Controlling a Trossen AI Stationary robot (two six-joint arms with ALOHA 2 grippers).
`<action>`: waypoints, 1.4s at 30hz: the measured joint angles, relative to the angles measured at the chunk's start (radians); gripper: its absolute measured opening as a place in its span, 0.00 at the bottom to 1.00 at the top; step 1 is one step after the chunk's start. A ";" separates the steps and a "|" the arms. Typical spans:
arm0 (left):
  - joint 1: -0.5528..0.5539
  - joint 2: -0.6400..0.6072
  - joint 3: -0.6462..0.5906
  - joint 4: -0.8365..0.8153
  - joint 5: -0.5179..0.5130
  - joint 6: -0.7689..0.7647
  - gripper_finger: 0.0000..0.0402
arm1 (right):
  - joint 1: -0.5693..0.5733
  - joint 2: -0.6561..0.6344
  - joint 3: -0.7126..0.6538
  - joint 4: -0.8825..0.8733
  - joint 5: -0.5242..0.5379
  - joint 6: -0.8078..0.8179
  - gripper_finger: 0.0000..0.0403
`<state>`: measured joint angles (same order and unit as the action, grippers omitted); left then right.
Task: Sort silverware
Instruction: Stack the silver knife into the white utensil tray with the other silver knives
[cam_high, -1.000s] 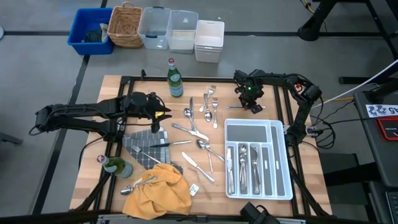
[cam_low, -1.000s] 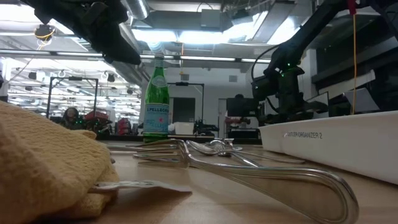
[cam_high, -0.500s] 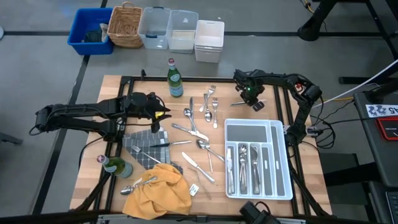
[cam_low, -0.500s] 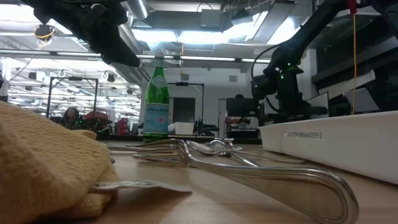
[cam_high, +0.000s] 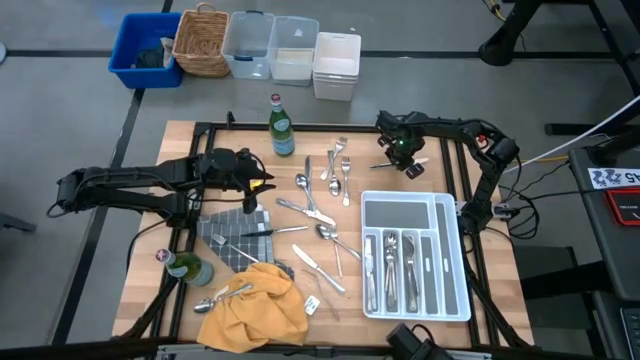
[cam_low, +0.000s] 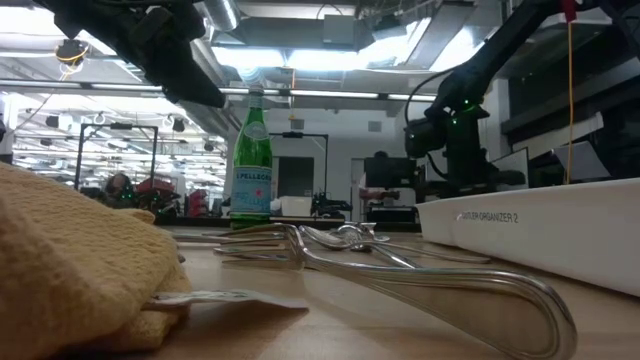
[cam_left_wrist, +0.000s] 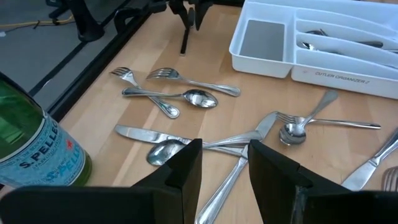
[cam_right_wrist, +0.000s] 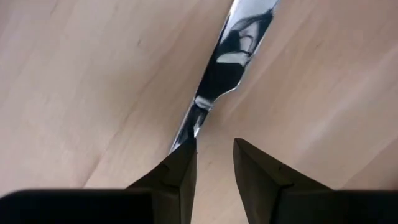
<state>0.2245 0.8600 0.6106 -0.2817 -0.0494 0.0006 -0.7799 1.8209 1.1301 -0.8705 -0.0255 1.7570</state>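
Loose silverware (cam_high: 320, 215) lies scattered over the middle of the wooden table, and more pieces (cam_high: 392, 270) lie in the slots of the white tray (cam_high: 462, 260) at the right. My right gripper (cam_high: 408, 163) points down at the far right, just beyond the tray. Its fingers (cam_right_wrist: 212, 152) stand open above a knife (cam_right_wrist: 230, 56) that lies flat on the wood and stretches toward the table's left (cam_high: 384, 164). My left gripper (cam_high: 262, 182) hangs open above the table's left part, with forks and spoons (cam_left_wrist: 186, 96) ahead of it. My right gripper has the knife's narrow part (cam_right_wrist: 189, 127) running up to the tip of one finger (cam_right_wrist: 180, 165) and out of sight beneath it. Bare wood shows in the gap between the fingers. Whether that finger touches the knife, I cannot tell.
One green bottle (cam_high: 281, 125) stands at the far edge, another (cam_high: 190, 268) at the near left. A yellow cloth (cam_high: 255, 305) and a grey checked cloth (cam_high: 232, 235) lie near left, with cutlery on them. Bins and a basket (cam_high: 270, 45) sit beyond the table.
My right gripper has turned a little about its wrist while staying over the knife's middle. Its finger gap looks the same.
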 joint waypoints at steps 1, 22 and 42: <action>0.000 0.000 0.000 0.000 0.000 0.000 0.29 | 0.000 -0.001 0.000 0.008 -0.002 0.000 0.27; 0.000 0.000 0.000 -0.025 -0.033 0.000 0.29 | -0.021 -0.004 -0.019 0.033 0.041 0.080 0.27; 0.000 0.000 0.000 -0.024 -0.044 0.006 0.29 | -0.025 -0.003 -0.087 0.099 0.061 -0.316 0.07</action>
<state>0.2245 0.8600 0.6106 -0.3055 -0.0933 0.0071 -0.8046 1.8175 1.0430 -0.7712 0.0357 1.4412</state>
